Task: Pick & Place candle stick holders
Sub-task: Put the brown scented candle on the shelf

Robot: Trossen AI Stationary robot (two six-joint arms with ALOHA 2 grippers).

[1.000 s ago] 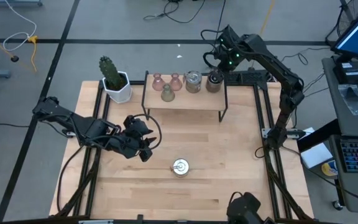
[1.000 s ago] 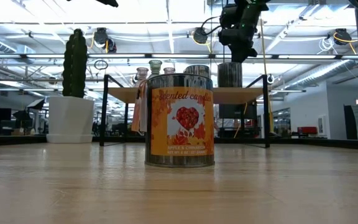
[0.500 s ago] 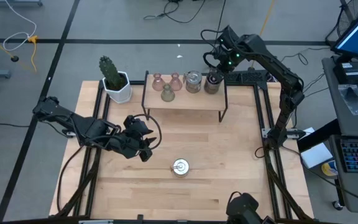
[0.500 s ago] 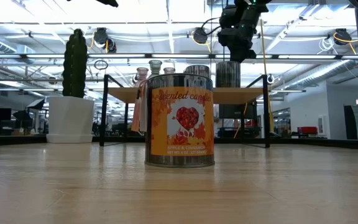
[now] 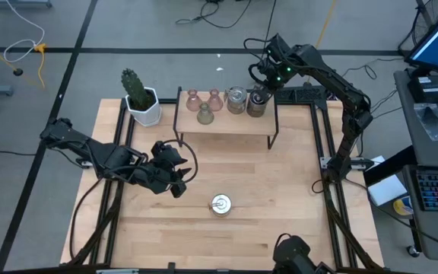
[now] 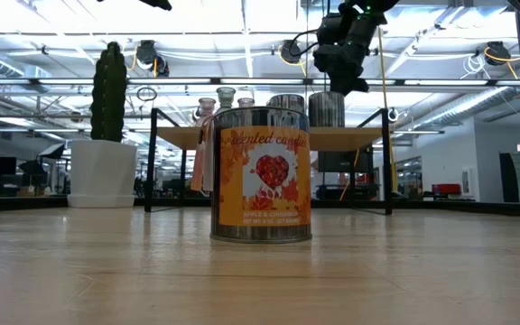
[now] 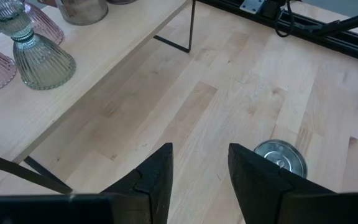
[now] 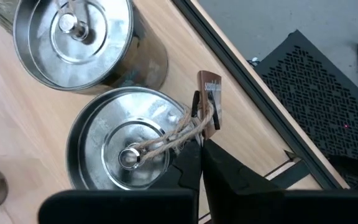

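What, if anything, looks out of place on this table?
One scented candle tin stands alone on the open table, apart from the holders grouped on the raised shelf. Nothing looks spilled, tipped or damaged.

Bright, even light all over, pouring from the ceiling strip lights (image 6: 242,18) seen across the room, which blow out to white glare. Shadows on the table (image 5: 280,221) are soft and short. Just ahead of the right gripper (image 8: 199,146), hot reflections flash off the two silvery-grey holders (image 8: 120,149). The near fingers (image 7: 151,180) of the left gripper (image 7: 199,177) sit in focus. The tabletop closest to the low camera is out of focus.
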